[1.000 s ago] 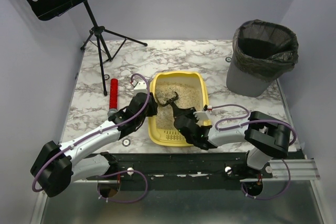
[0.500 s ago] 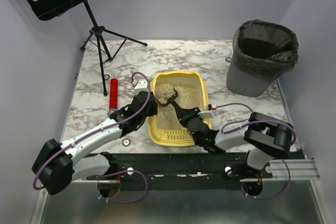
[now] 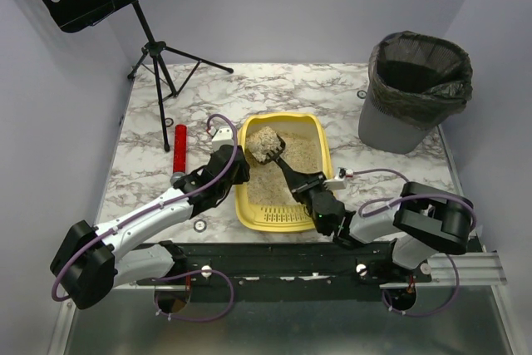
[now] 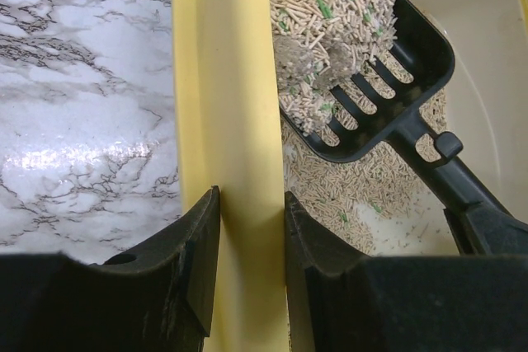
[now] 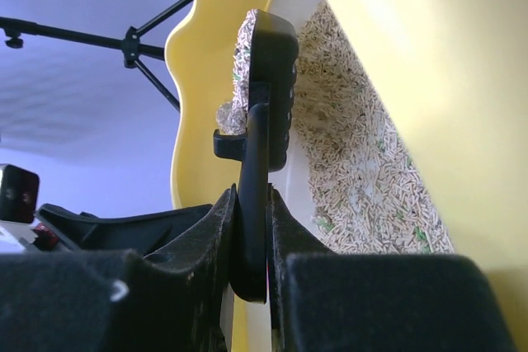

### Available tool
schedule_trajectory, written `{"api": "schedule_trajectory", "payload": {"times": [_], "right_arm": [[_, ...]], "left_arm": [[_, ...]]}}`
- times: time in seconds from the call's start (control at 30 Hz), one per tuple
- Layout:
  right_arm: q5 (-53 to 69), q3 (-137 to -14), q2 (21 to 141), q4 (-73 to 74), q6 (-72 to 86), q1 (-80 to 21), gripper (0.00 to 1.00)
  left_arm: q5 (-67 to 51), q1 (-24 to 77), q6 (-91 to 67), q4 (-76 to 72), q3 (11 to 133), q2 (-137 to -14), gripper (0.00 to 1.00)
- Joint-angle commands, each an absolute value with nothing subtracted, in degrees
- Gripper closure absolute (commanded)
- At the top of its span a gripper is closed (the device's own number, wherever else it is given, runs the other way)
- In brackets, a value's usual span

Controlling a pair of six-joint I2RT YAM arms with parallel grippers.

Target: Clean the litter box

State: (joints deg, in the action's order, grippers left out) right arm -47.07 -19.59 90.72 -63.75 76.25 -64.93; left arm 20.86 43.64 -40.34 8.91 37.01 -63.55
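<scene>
- While the right gripper (image 5: 250, 204) is clamped tight on the handle of the black scoop (image 4: 375, 96), whose slotted blade carries a tall heap of pellets with a grey clump (image 4: 301, 55) in it, the step in hand looks like sifting the load and lifting it out of the litter box (image 3: 249, 209).
- The left gripper (image 4: 252, 204) straddles the box's left wall, one finger outside and one inside, pinching the yellow rim just beside the blade. That brace stops the tray sliding under the scoop, so I would not release it yet.
- The box lies directly under and around the blade. Its slotted sieve end is back by the right gripper, and its far end is just past the blade tip.
- The blade appears raised a little above the litter bed, close to the left wall. A small, gentle shake over the bed should let clean pellets drop through the slots; a hard one would throw them over the near rim.
- Hold the blade level, since tipping toward its open front edge would shed the heap.
- The grey bin (image 3: 414, 89) stands well apart, beyond the blade tip and off to its right. The way there crosses the box's right wall and bare marble table (image 3: 274, 85), so lift clear of the rim first, then travel slowly.
- The handle sits edge-on between the fingers, so a heavy blade might twist it. Avoid jerks.
</scene>
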Motion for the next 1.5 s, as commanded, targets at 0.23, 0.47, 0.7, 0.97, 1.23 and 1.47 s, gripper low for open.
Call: {"api": "schedule_trajectory", "payload": {"times": [0.23, 0.47, 0.7, 0.97, 1.23, 1.47], "right_arm": [[-50.4, -13.8, 80.4, -58.2, 83.2, -65.3, 1.00], [-49.5, -10.7, 66.1, -40.5, 87.1, -65.3, 1.00], [-44.5, -10.0, 51.3, -29.0, 82.2, -65.3, 1.00], [-40.3, -6.8, 36.6, -23.4, 76.4, -65.3, 1.00], [-39.7, -6.9, 33.7, -25.3, 70.8, -65.2, 0.99], [-38.0, -7.0, 30.8, -25.2, 67.8, -65.3, 1.00]], "left_arm": [[15.9, 44.8, -43.1, 15.0, 35.5, -65.6, 0.89], [17.0, 44.4, -43.1, 15.5, 35.3, -65.5, 0.89], [17.1, 44.0, -42.7, 15.6, 35.2, -65.4, 0.89], [15.4, 43.9, -41.9, 14.0, 34.7, -65.4, 0.89], [12.9, 43.9, -40.5, 11.8, 34.2, -65.1, 0.89], [12.8, 43.9, -39.1, 11.6, 33.8, -63.9, 0.89]]}}
